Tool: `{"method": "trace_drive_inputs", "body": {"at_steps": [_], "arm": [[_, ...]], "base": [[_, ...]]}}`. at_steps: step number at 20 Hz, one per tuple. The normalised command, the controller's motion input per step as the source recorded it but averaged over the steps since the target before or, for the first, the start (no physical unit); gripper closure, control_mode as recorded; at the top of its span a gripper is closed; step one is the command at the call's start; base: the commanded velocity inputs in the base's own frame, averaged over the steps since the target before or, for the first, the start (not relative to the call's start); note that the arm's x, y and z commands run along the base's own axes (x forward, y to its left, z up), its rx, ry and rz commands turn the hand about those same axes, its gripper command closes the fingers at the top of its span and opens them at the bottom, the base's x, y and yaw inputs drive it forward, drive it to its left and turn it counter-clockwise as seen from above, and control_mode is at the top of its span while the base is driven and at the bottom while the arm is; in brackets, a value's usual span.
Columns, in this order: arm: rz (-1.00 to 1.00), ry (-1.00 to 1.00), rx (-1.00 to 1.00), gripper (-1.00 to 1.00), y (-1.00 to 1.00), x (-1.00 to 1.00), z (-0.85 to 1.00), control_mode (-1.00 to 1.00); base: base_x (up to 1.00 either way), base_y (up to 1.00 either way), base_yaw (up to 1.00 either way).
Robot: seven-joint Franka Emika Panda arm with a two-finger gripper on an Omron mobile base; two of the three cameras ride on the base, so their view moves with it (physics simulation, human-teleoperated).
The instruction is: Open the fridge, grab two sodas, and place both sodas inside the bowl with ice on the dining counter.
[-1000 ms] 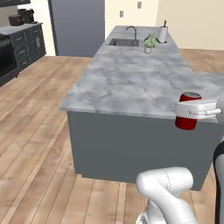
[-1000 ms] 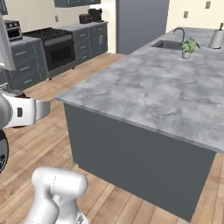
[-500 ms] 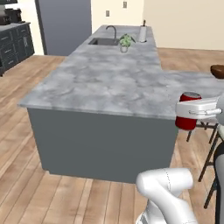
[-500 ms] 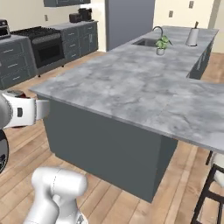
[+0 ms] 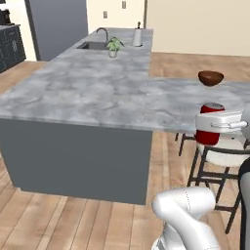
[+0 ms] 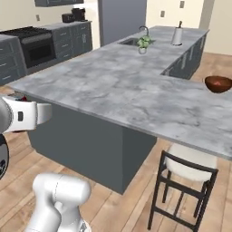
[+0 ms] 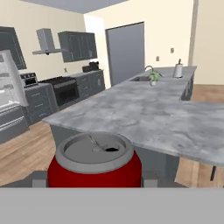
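One red soda [image 7: 95, 165] with silvery top, between the fingers [image 7: 39, 178]

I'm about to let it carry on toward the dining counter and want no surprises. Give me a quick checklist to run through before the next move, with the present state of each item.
1. Soda can in the claw: ok, the red can sits between the fingers, upright in the hand view.
2. Bowl in sight on the dining counter: ok, at its far right part.
3. Bare counter around the bowl: ok, nothing beside it.
4. Stool at the counter edge: not ok, it stands between the base and the bowl side.
5. Ice in the bowl: cannot tell, too far.
6. Second soda: cannot tell where it is.
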Motion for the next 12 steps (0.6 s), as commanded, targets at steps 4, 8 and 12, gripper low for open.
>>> {"method": "trace_drive_inputs", "body": {"at_steps": [4, 8, 12], "arm": [[0.00, 0.00, 0.00, 1.00, 0.00, 0.00, 0.00, 1.00], [0.00, 0.00, 0.00, 1.00, 0.00, 0.00, 0.00, 1.00], [0.00, 0.00, 0.00, 1.00, 0.00, 0.00, 0.00, 1.00]], "base": [[-0.19, -1.00, 0.00], [-0.19, -1.00, 0.00], [-0.18, -1.00, 0.00]]}}
